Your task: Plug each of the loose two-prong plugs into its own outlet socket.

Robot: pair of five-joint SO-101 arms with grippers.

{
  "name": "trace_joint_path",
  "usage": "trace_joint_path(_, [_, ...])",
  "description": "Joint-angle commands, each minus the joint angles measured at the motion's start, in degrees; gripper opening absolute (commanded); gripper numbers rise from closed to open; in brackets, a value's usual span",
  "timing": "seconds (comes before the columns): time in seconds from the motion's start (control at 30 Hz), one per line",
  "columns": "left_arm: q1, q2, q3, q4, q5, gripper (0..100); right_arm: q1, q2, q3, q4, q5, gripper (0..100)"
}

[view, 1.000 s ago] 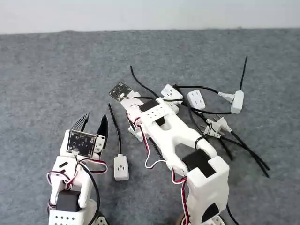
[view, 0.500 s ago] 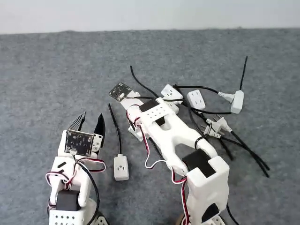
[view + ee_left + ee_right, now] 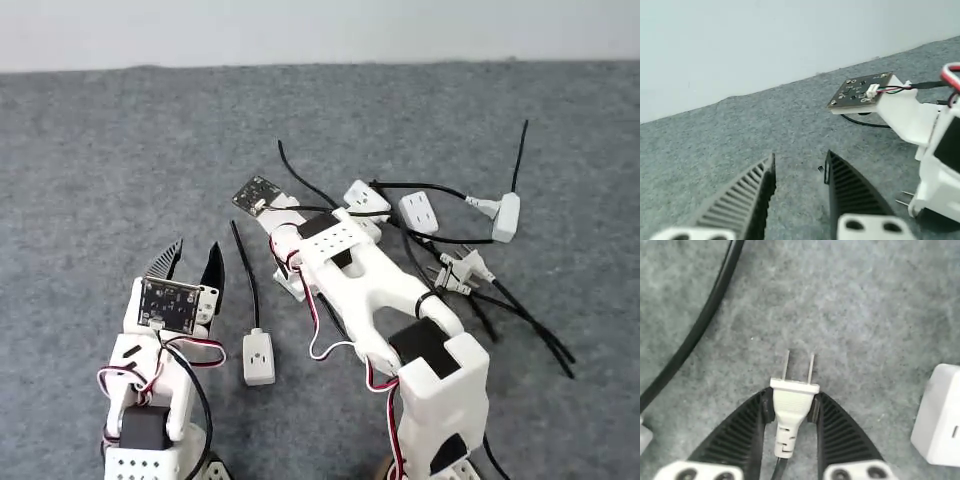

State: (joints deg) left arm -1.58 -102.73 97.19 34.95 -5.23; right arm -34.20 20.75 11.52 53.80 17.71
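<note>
Between the black ribbed fingers of my right claw (image 3: 791, 399) sits a white two-prong plug (image 3: 790, 410). I clench it by its flanks, and its two metal prongs point out past my fingertips. Ahead of the claw and off to one side, a thick black cable (image 3: 695, 335) crosses the grey felt-like mat (image 3: 880, 300). On the claw's other side a white plastic block (image 3: 937, 415) lies near. It is cut off at the edge, and the small dark mark on it is too slight for me to read.

My left claw (image 3: 800, 157) is released, its fingers spread with the mat showing between them. Beyond the fingertips and to one side is my right arm's dark circuit board (image 3: 860, 92) on a white bracket; its pale print is too small to read. Past the mat stands a plain pale wall (image 3: 740, 40).

From above, the left claw hangs over the mat, apart from everything. A white socket block on a black cord (image 3: 258, 357) lies just beside my left arm, behind the fingertips. My white right arm (image 3: 380, 290) stretches toward the middle of the mat. Beyond it and to its side lie a pair of white outlet sockets (image 3: 418, 212) and a loose white plug (image 3: 462, 270), tangled in black cords.
</note>
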Motion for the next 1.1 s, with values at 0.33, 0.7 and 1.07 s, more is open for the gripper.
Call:
trace_joint_path(0.33, [-0.18,0.18,-0.66,-1.76,-0.26,17,-0.66,0.22,-1.23,0.84,-0.79,0.9])
trace_joint_path(0.7, [2.99,0.09,-1.27,-0.09,-0.44,17,0.31,-1.89,1.41,-0.13,-0.88,0.9])
trace_joint_path(1.07, [5.36,0.09,-1.71,2.20,-0.53,17,-1.45,-2.24,2.64,-1.01,-0.88,0.9])
